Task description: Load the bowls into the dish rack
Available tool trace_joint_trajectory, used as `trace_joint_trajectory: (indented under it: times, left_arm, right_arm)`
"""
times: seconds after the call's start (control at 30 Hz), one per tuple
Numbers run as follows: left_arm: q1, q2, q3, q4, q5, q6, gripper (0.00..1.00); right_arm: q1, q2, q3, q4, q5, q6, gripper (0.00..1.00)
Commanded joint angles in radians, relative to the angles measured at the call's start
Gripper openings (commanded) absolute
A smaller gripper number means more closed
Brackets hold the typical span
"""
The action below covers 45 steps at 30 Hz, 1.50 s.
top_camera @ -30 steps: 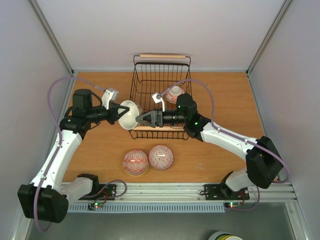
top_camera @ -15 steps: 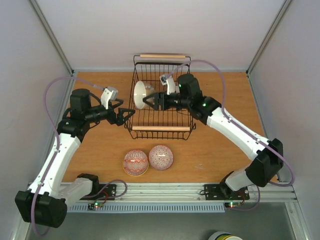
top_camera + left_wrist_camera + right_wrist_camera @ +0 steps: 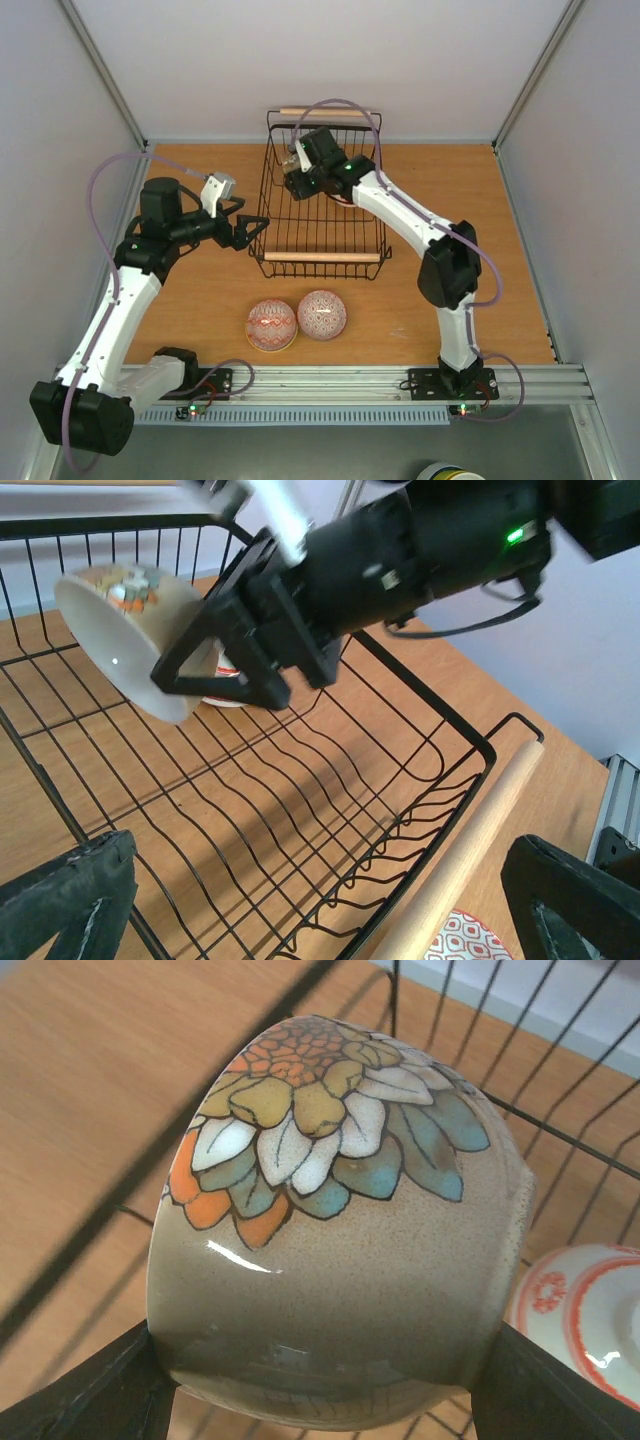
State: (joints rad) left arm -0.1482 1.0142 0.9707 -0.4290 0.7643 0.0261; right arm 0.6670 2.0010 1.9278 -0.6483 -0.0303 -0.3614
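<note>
An orange-brown wooden table (image 3: 470, 200) sits inside a white-walled enclosure, seen from above. At the back centre of it stands the dish rack (image 3: 330, 225), a black wire basket. It has a pale wooden near handle (image 3: 322, 257) and a matching far handle (image 3: 325, 111).

My right arm reaches across the rack to its far left corner. There the right gripper (image 3: 218, 680) is clamped on a beige bowl (image 3: 340, 1250) painted with a flower of orange, yellow, white and blue-green petals. One black finger presses against each side of it. The bowl is tipped on its side, inside the rack's walls and above its wire floor. I cannot tell whether it touches the wires. Just beside it, also inside the rack, is a white bowl (image 3: 590, 1310) with red markings. The left wrist view shows only a sliver of that one behind the right gripper.

My left gripper (image 3: 256, 232) hovers just outside the rack's near left corner, pointing toward it. Its fingers are spread wide apart with nothing between them.

Two more bowls rest on the table in front of the rack, apart from it and side by side, very close to each other. The red patterned bowl (image 3: 271, 325) is on the left and the pink patterned bowl (image 3: 322, 314) on the right.
</note>
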Motion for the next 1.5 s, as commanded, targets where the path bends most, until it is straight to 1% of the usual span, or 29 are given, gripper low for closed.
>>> trace_joint_trajectory:
  times: [0.0, 0.17, 0.33, 0.5, 0.6, 0.73, 0.9, 1.07, 1.23, 1.3, 1.47]
  left_arm:
    - [-0.002, 0.011, 0.031, 0.04, 0.003, 0.006, 0.99]
    - [-0.002, 0.023, 0.036, 0.033, 0.002, 0.011, 0.99]
    - [-0.002, 0.028, 0.041, 0.026, 0.001, 0.013, 0.99]
    - [-0.002, 0.025, 0.044, 0.017, 0.006, 0.018, 0.99]
    - [-0.002, 0.023, 0.043, 0.016, 0.009, 0.019, 0.99]
    - [-0.003, 0.023, 0.042, 0.018, 0.01, 0.02, 0.99]
    - [-0.002, 0.03, 0.04, 0.02, 0.01, 0.02, 0.99]
    - [-0.002, 0.03, 0.04, 0.02, 0.009, 0.018, 0.99]
    - [-0.002, 0.033, 0.041, 0.021, 0.007, 0.017, 0.99]
    - [-0.003, 0.032, 0.042, 0.019, 0.008, 0.015, 0.99]
    - [-0.002, 0.035, 0.042, 0.02, 0.002, 0.014, 0.99]
  right_arm:
    - [0.019, 0.052, 0.084, 0.028, 0.226, -0.174, 0.01]
    - [0.05, 0.157, 0.127, 0.082, 0.387, -0.314, 0.02]
    - [0.081, 0.314, 0.249, 0.066, 0.526, -0.461, 0.01]
    - [0.087, 0.451, 0.365, 0.061, 0.639, -0.541, 0.01]
    - [0.086, 0.505, 0.405, 0.094, 0.713, -0.603, 0.01]
    - [0.086, 0.547, 0.412, 0.153, 0.796, -0.675, 0.01]
    - [0.085, 0.569, 0.406, 0.179, 0.839, -0.705, 0.01]
    - [0.079, 0.603, 0.411, 0.218, 0.898, -0.783, 0.01]
    - [0.059, 0.615, 0.423, 0.142, 0.877, -0.735, 0.02]
    - [0.051, 0.616, 0.43, 0.103, 0.868, -0.708, 0.05]
    - [0.041, 0.618, 0.435, 0.033, 0.844, -0.659, 0.2]
